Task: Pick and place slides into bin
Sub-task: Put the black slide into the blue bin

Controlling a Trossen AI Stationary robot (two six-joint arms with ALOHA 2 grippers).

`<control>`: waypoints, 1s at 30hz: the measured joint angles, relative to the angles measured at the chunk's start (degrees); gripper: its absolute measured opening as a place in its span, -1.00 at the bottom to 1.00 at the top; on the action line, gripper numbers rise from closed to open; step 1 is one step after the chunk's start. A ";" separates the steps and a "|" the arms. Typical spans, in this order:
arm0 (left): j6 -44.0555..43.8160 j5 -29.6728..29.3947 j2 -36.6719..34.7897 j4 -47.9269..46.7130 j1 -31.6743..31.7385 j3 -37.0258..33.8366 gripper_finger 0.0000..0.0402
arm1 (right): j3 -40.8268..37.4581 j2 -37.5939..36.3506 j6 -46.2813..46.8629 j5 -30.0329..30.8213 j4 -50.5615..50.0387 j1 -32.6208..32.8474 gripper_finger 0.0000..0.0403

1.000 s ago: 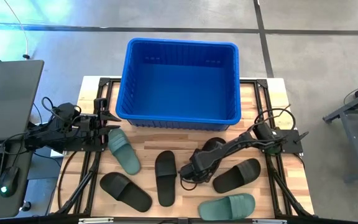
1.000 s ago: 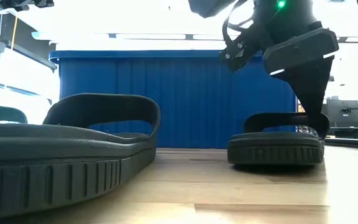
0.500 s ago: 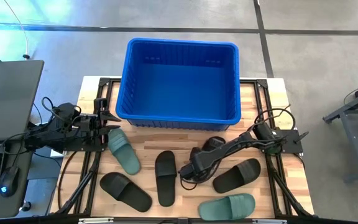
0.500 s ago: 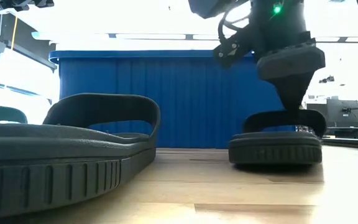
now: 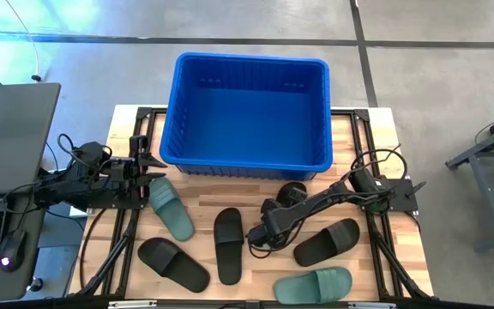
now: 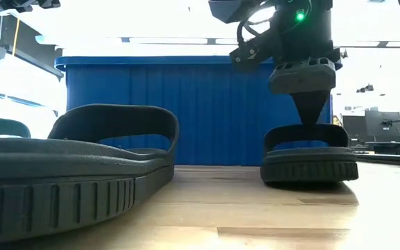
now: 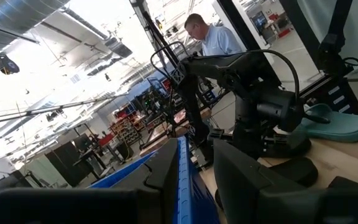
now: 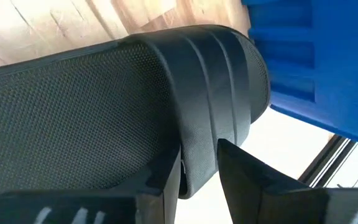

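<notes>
**Six slides on the table, one between the right gripper's open fingers**

Six rubber slides lie on the pale wooden table, none of them inside the large bright blue ribbed plastic bin, which stands at the table's far side. The right gripper is part open at the wide strap of one black rubber slide, just in front of the bin; its two dark fingers stand apart around the strap's edge. In the low view this slide's sole sits at the table surface. The other slides are spread across the near half: a sage green slide near the left gripper, a black slide in the middle, another black slide at the near left, a black slide at the right, and a second green slide at the near edge. The left gripper hovers at the table's left edge, beside the bin's corner, its fingers slightly apart and holding nothing.
</notes>
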 joint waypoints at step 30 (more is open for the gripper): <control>0.02 -0.02 0.00 0.15 0.00 0.00 -0.55 | 0.13 6.90 -4.62 0.89 -0.44 -2.10 -0.94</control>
